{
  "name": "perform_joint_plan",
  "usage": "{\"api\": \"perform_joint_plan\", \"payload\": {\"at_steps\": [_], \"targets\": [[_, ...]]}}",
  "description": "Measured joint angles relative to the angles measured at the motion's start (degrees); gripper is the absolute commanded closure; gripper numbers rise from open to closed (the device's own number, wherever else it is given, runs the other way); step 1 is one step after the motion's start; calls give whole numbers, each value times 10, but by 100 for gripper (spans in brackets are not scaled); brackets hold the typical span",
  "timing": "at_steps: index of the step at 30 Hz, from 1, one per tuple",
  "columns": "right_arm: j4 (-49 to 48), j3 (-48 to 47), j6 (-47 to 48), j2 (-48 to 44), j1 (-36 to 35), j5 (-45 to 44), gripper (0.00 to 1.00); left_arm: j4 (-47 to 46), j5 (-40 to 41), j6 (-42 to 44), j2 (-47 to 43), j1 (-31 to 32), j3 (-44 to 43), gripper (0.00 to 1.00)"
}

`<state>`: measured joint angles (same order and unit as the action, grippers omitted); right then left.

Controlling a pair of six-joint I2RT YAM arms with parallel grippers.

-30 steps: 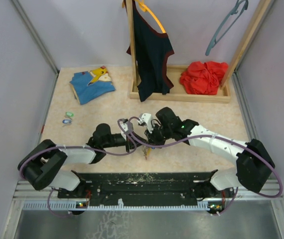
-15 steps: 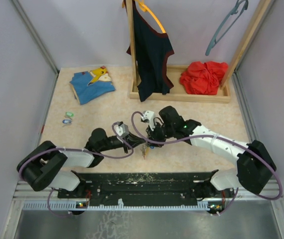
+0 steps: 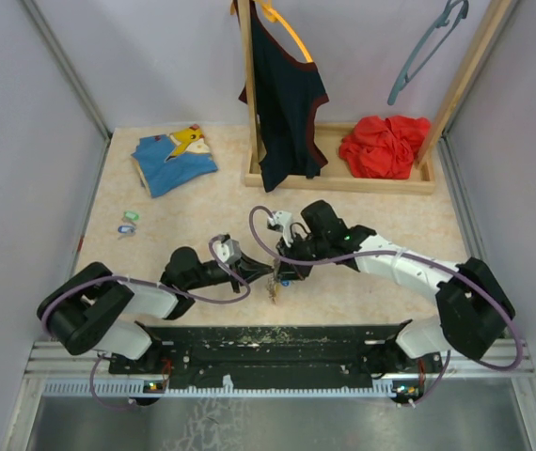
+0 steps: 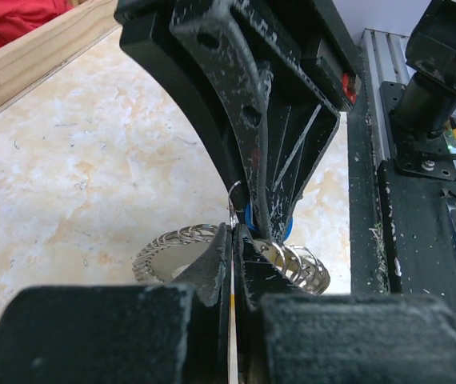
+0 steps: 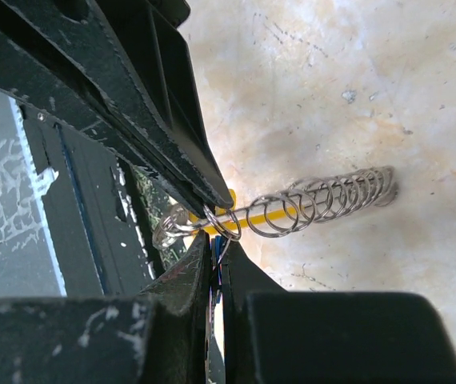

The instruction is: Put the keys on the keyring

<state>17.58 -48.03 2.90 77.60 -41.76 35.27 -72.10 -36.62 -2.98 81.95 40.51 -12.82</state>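
Beige marbled tabletop (image 3: 183, 202) runs between pale walls, and at its far edge a wooden tray (image 3: 343, 182) holds a crumpled red cloth (image 3: 386, 146). The hem of a dark top (image 3: 282, 103) hangs from an orange hanger (image 3: 287, 33) down into the tray's left end. A folded blue garment (image 3: 174, 160) lies on the table to the left of the tray. My two grippers meet tip to tip near the middle of the table, close to my bases. My left gripper (image 4: 234, 244) is pinched fully together on the keyring (image 5: 222, 222), and a sliver of wire and yellow runs down the slit between its fingers. My right gripper (image 5: 213, 250) holds a blue key at the same ring. The thin wire loop disappears between its tips beside a speck of the key's blue. A wire coil (image 5: 324, 200) with a yellow-orange tag (image 5: 280, 214) through it trails off the ring and hangs in the air. The other keys (image 3: 128, 223), one mint green and one blue, sit side by side on the bare table, well away to the left near the wall.
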Motion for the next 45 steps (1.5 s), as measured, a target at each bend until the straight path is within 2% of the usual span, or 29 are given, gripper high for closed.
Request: {"api": "perform_joint_plan", "payload": {"at_steps": [6, 13, 16, 20, 24, 31, 35, 45], "targets": [[-10, 0, -10, 46, 3, 22, 100, -17, 0, -2, 11, -1, 10, 100], [-26, 0, -17, 59, 4, 31, 99, -22, 0, -2, 11, 0, 15, 100], [-32, 0, -19, 62, 4, 32, 90, -25, 3, -2, 12, 0, 17, 100], [-33, 0, -17, 62, 4, 25, 68, -41, 9, -6, 12, 1, 25, 100], [-32, 16, -10, 54, 4, 3, 60, -54, 16, -7, 12, 3, 29, 100], [-33, 47, -5, -22, 10, -48, 59, -61, 24, -7, 12, 3, 32, 100], [-80, 76, -4, -91, 14, -67, 58, -61, 26, -7, 12, 3, 32, 100], [-163, 114, 12, -111, 14, -110, 57, -22, 25, 14, -17, 3, 32, 100]]}}
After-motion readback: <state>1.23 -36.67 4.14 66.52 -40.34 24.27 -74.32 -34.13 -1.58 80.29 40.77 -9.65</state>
